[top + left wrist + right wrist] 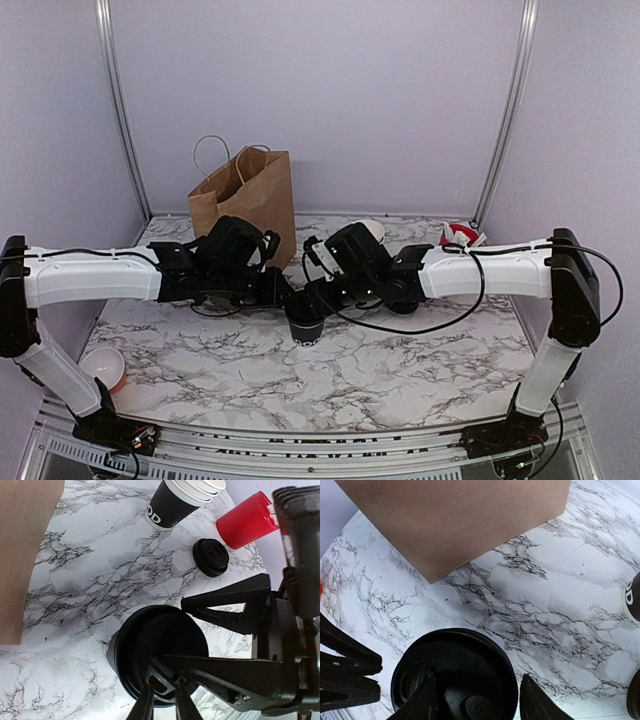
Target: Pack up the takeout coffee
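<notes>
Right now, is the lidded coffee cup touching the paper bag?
Apart. The right wrist view shows a strip of marble tabletop between the paper bag and the coffee cup.

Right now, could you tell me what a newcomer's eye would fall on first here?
The left gripper and right gripper meet at mid-table, the right open over the black lid of the takeout coffee, the left nearly closed beside it. Behind them a brown paper bag stands upright near the back wall. A red cup sits at the back right.
</notes>
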Controlling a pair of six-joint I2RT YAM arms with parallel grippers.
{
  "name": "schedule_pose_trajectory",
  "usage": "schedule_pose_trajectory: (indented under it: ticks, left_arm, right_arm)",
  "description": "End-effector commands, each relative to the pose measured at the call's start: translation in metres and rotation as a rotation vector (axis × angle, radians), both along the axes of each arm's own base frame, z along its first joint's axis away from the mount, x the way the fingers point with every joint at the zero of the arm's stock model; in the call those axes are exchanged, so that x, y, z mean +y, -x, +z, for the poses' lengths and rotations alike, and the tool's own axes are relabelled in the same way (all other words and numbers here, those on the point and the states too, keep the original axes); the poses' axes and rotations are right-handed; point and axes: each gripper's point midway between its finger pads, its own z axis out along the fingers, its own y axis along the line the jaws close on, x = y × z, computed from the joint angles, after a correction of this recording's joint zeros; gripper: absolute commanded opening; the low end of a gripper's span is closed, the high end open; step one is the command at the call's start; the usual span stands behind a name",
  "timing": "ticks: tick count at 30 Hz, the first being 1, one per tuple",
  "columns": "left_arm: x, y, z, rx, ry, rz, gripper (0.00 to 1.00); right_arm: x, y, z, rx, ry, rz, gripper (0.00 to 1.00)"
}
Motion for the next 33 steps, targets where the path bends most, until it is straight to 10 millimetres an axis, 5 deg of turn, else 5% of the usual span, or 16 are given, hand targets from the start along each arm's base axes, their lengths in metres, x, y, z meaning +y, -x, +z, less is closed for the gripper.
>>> schedule_pose_trajectory:
  ticks: [1,5,14,17,22,24,33]
  left_arm:
    - [-0.004,0.009,0.029,-0.036,0.017,-0.052,0.17]
    - [-0.012,0.021,0.037,-0.049,0.014,-0.084,0.17]
    - [-0.028,0.038,0.072,-0.138,0.025,-0.132,0.17]
    - [-0.029,0.039,0.039,-0.110,-0.042,-0.135,0.17]
    - [-0.024,0.044,-0.071,0.001,-0.190,-0.145,0.14]
    - [-0.024,0.050,-0.093,0.040,-0.218,-0.158,0.13]
    - [-0.016,0.031,0.006,-0.136,-0.130,-0.098,0.16]
  right_arm:
    - [-0.006,-0.001,0.029,-0.039,-0.014,-0.008,0.55]
    - [-0.013,-0.005,0.038,-0.057,-0.015,-0.025,0.56]
    - [-0.032,-0.013,0.005,0.005,0.019,-0.036,0.53]
    - [-0.030,-0.012,-0.004,0.023,0.032,-0.032,0.52]
    - [-0.028,-0.010,-0.016,0.050,0.038,-0.024,0.52]
    - [-0.027,-0.010,-0.017,0.054,0.039,-0.022,0.52]
    - [-0.026,-0.011,-0.012,0.049,0.035,-0.024,0.51]
